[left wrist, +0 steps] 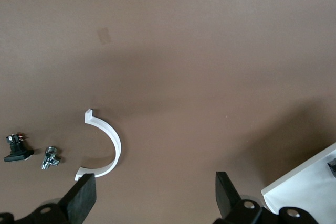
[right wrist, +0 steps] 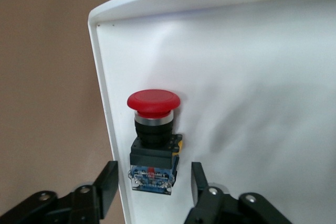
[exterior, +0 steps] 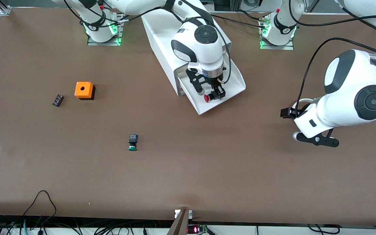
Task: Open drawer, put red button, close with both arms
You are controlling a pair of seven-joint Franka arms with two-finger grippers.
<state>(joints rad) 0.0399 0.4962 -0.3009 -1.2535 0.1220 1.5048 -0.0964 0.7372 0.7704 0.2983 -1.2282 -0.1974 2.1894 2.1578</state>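
Brown tabletop [exterior: 207,169] surrounded the pulled-out drawer [exterior: 232,93]; inside lay the red button [right wrist: 153,132], released between the right gripper's [exterior: 214,95] spread fingers near its rim. Left gripper [left wrist: 152,198] waited, parted, empty.

Even overhead light, front view sharp. Tabletop [exterior: 188,169] stays brown right up to its edge nearest the front camera. Green glow at both arm bases. Soft shadows only: a broad dark patch in the left wrist view. Drawer [right wrist: 252,103] floor near blown-out white; red button [right wrist: 153,135] crisp, hand fingers [right wrist: 107,187] slightly soft.
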